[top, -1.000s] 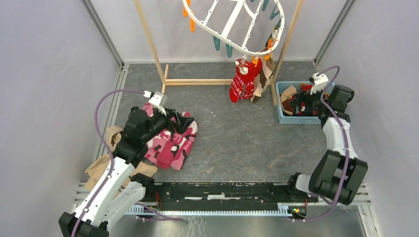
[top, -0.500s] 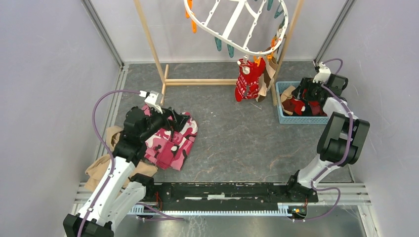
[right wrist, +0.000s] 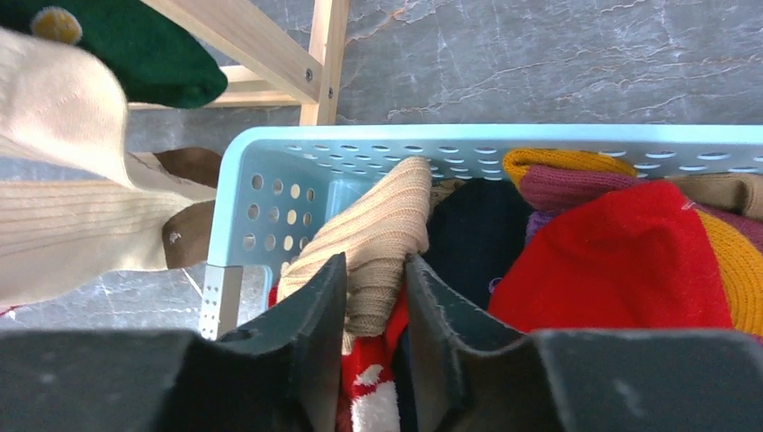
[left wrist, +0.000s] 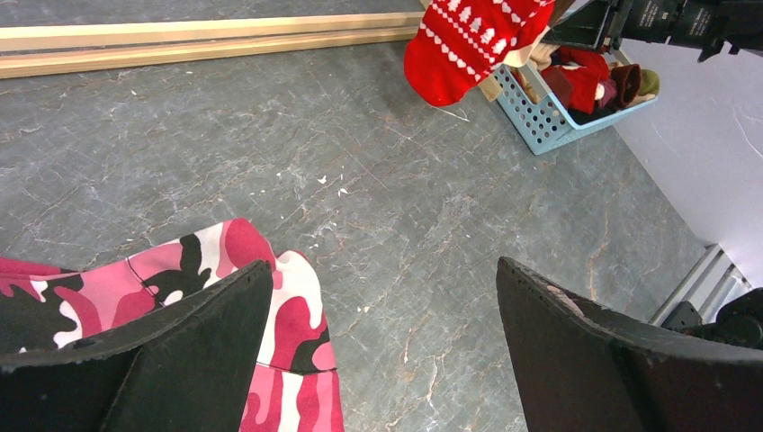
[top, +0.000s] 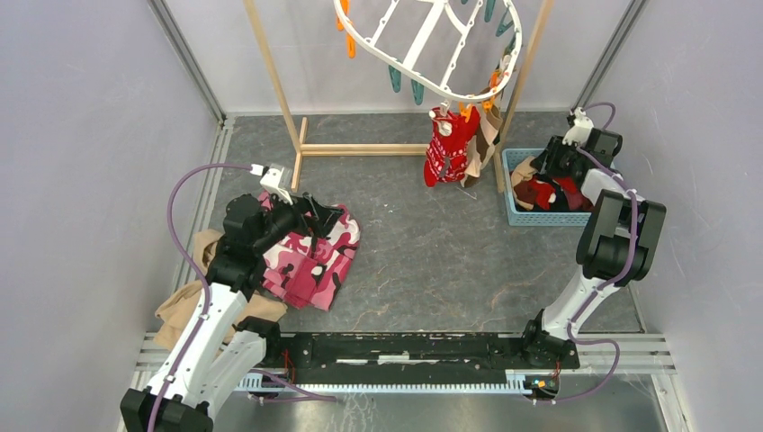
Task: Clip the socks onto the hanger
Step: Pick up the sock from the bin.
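The white hanger [top: 423, 45] with orange and teal clips hangs at the back from the wooden rack. A red patterned sock [top: 448, 144] and a tan one dangle from its clips. More socks fill the blue basket [top: 517, 216] at the right. My right gripper [right wrist: 376, 270] reaches down into the basket, its jaws pressed against both sides of a tan ribbed sock [right wrist: 378, 229]. A plain red sock [right wrist: 621, 261] and a navy one lie beside it. My left gripper [left wrist: 382, 297] hovers wide open and empty over the floor at the edge of the pink camouflage cloth [left wrist: 225, 270].
The wooden rack [top: 274, 81] has its foot bar across the back floor and one post right beside the basket. A dark green sock [right wrist: 144, 49] and a cream one [right wrist: 63, 198] hang close to my right wrist. A tan cloth [top: 193, 301] lies at the left.
My right gripper has pushed farther back into the basket and its jaws have closed in on the tan sock. The left arm barely moved.
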